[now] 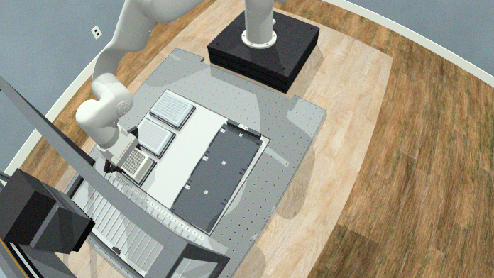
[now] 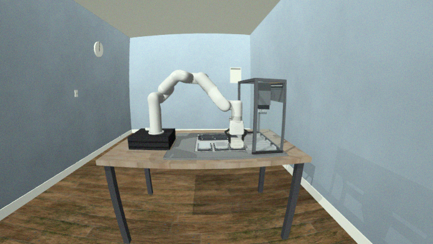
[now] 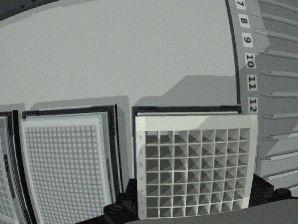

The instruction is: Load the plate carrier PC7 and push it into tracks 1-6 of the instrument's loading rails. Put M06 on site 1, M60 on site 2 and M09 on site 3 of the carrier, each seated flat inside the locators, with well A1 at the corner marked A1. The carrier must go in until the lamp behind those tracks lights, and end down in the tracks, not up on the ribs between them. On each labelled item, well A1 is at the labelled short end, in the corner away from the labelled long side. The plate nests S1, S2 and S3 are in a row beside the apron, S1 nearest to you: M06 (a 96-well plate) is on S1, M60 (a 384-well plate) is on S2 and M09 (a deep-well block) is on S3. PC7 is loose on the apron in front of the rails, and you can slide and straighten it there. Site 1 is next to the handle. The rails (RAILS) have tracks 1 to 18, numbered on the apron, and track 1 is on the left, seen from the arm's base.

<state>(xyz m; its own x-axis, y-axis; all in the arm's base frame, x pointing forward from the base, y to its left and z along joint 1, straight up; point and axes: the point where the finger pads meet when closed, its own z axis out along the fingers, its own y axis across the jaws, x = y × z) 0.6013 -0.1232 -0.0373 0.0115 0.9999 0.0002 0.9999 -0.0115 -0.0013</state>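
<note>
My gripper [image 1: 123,155] [image 2: 237,137] [image 3: 192,193] is down over nest S3, and its fingers are shut on the two sides of the deep-well block M09 [image 1: 138,164] [image 2: 237,144] [image 3: 196,169], which sits in its nest. The 384-well plate M60 [image 1: 155,137] [image 2: 221,145] [image 3: 67,163] lies on S2. The 96-well plate M06 [image 1: 172,109] [image 2: 204,145] lies on S1. The dark carrier PC7 [image 1: 220,174] [image 2: 213,137] lies on the white apron [image 1: 191,142] [image 3: 133,50] with bare sites, its handle towards the arm's base.
The ribbed rails [image 1: 117,227] [image 3: 273,43] lie just beyond M09, with track numbers along the apron's edge. The instrument's grey frame [image 1: 71,152] [image 2: 269,115] and its dark head [image 1: 35,213] stand over the rails, close to my wrist. The arm's black base block [image 1: 266,60] is at the far end.
</note>
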